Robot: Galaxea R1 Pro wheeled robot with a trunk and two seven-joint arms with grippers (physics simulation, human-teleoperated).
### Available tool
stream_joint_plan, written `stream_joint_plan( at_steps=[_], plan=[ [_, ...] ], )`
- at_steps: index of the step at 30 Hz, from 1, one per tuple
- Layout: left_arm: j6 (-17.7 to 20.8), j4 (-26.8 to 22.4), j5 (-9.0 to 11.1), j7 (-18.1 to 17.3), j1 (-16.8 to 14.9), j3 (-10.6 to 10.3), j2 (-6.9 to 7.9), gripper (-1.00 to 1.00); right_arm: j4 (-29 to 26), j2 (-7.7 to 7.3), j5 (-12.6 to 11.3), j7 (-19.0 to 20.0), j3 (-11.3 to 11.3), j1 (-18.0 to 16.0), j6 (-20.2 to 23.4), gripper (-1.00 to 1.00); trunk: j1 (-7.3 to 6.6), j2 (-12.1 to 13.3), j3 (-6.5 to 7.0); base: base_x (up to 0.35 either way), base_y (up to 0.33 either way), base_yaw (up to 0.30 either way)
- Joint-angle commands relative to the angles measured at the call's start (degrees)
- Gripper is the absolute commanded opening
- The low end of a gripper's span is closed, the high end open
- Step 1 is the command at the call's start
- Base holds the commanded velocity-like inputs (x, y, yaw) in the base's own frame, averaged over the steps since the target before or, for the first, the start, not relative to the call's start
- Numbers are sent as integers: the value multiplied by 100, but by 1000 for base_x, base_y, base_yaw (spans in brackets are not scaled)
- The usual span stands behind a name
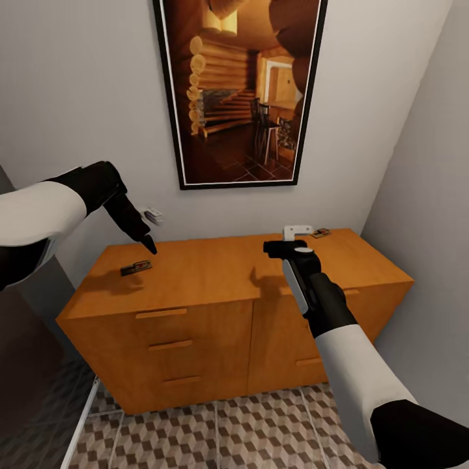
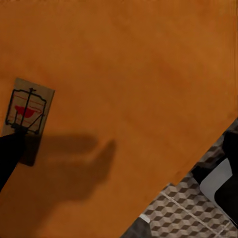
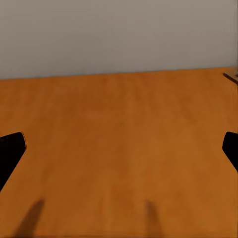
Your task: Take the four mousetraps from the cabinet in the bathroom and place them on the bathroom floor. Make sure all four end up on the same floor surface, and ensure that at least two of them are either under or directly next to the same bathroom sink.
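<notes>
Right gripper [image 1: 284,248]: held spread and empty over the cabinet [image 1: 215,273] top. Left gripper [image 1: 148,245]: finger state not discernible; nearer mousetrap [image 1: 136,267] lies just beside its tip, long axis sideways. Far mousetrap [image 1: 321,232]: noted at the rear right.

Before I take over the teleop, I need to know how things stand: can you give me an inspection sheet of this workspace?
Surface: orange-brown cabinet, flat top, drawers shut.
Job's things: one mousetrap on the top near its left end; another mousetrap at the back right.
Clutter: nothing seen.
Hands: left hand above the top, close to the left mousetrap; state unclear. Right hand open over bare wood.
Cables: nothing seen.
Surroundings: framed picture on the wall; cube-pattern tiled floor below.
</notes>
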Motion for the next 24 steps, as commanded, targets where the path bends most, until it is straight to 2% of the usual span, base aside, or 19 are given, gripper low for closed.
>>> stream_joint_plan(
  at_steps=[1, 11, 17, 22, 24],
  plan=[
    [28, -3, 42, -25, -5, -51, -2, 100, -5, -3, -37, -20, 12, 4, 23, 100, 0, -3, -6, 0, 0, -14],
    [-404, -21, 28, -31, 7, -58, -15, 100, -1, -3, -37, 108, 12, 40, 5, 100, 0, -3, -5, 0, 0, -5],
    [-479, -24, 9, -33, 8, -59, -15, 100, -4, 5, -37, 118, 17, 68, -2, 100, 0, -3, -5, 0, 0, 0],
    [-527, -22, -96, -38, 5, -62, -12, 100, -6, 8, -37, 120, 19, 76, -4, 100, 0, -3, -5, 0, 0, -2],
    [-554, -19, -200, -44, 4, -62, -9, 100, -7, 9, -37, 119, 20, 78, -4, 100, 0, -3, -4, 0, 0, -83]
  ],
)
